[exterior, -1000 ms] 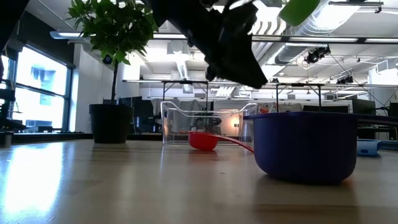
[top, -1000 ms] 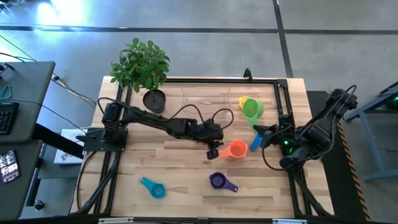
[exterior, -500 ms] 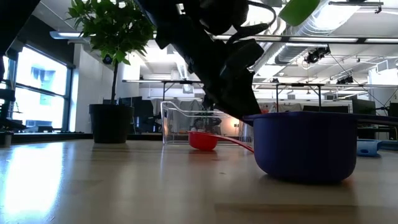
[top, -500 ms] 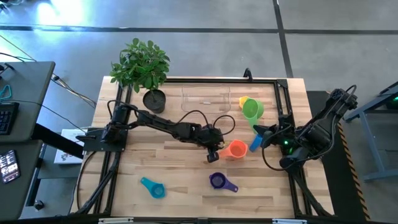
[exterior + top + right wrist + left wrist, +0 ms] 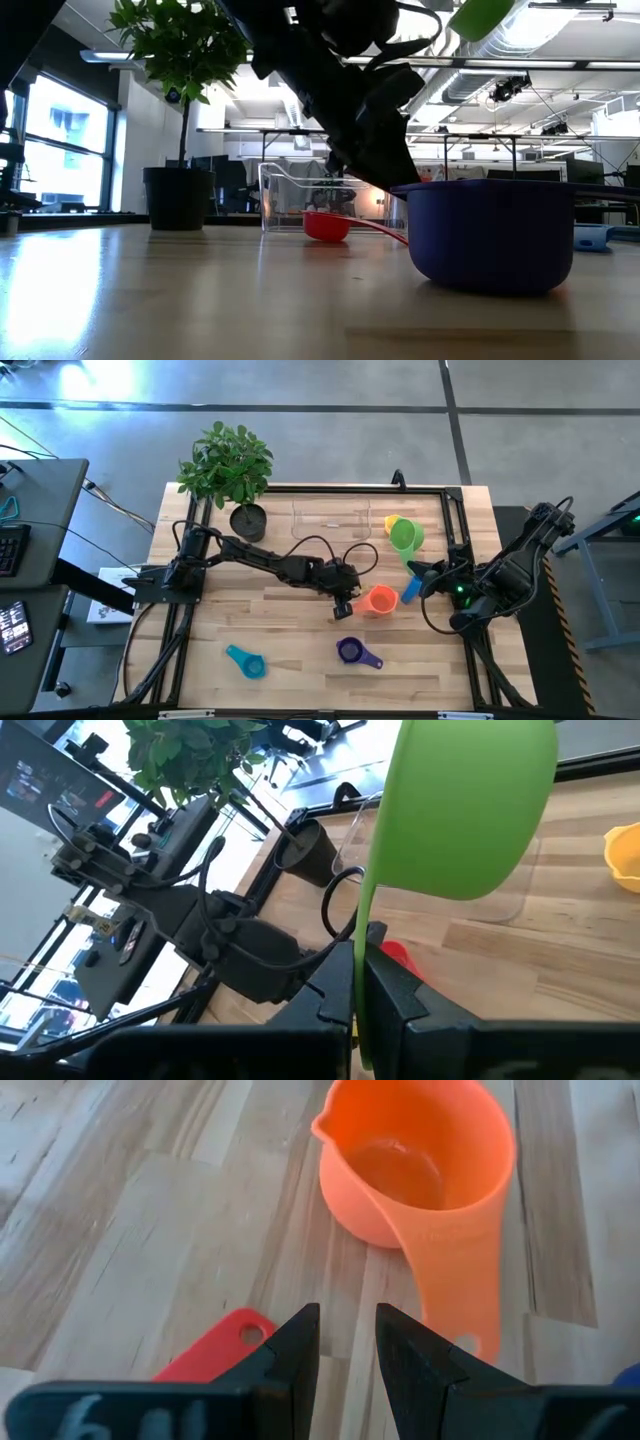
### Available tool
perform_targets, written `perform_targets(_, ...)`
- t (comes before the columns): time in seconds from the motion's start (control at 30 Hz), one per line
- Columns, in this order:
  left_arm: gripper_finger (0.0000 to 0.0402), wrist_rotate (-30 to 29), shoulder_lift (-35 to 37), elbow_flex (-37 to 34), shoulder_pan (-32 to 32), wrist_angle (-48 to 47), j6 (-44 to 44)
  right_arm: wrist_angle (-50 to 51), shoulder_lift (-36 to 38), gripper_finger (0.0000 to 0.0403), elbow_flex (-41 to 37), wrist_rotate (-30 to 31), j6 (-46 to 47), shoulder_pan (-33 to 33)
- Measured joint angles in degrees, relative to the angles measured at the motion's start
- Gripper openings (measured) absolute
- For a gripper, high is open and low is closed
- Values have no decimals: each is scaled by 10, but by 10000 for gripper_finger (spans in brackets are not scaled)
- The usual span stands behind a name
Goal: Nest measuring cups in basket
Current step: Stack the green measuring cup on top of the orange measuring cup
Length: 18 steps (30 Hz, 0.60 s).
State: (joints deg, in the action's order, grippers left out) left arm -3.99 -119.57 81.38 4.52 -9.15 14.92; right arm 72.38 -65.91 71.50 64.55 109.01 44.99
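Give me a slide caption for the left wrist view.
Left gripper, fingers slightly apart, above the wooden table, facing the orange plastic measuring cup, with a red plastic handle beside it.

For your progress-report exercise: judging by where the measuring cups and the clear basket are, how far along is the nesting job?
Done: nothing shows inside the basket.

In hand: the right gripper is shut on the green cup, held in the air. The left gripper, fingers apart, sits beside the orange cup on the table.

Left: the yellow, blue, purple, teal and red cups lie outside the basket.
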Motion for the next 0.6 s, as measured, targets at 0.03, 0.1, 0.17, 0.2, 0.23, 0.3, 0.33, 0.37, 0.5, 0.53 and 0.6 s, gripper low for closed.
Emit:
perform_targets(0.03,90,4,-1,0,0,1,0,0,0,0,0,3,0,0)
perform_targets(0.1,90,11,-10,1,0,10,6,0,0,0,0,5,0,0)
perform_targets(0.17,90,22,-16,-1,0,2,17,0,0,0,0,5,0,0)
perform_targets(0.2,90,23,-22,0,0,15,22,0,0,0,0,6,0,0)
perform_targets(0.23,90,22,-25,1,0,20,25,-1,0,0,0,5,0,0)
perform_targets(0.3,90,23,-26,0,0,11,29,-2,0,0,0,5,0,0)
perform_targets(0.33,90,23,-26,0,0,14,29,-2,0,0,0,5,0,0)
perform_targets(0.37,90,23,-26,1,0,15,29,-2,0,0,0,5,0,0)
perform_targets(0.5,90,23,-27,1,0,16,29,-2,0,0,0,5,0,0)
perform_targets(0.53,90,24,-27,1,0,17,29,-2,0,0,0,5,0,0)
perform_targets(0.6,90,27,-27,1,3,18,30,-2,0,0,0,5,0,0)
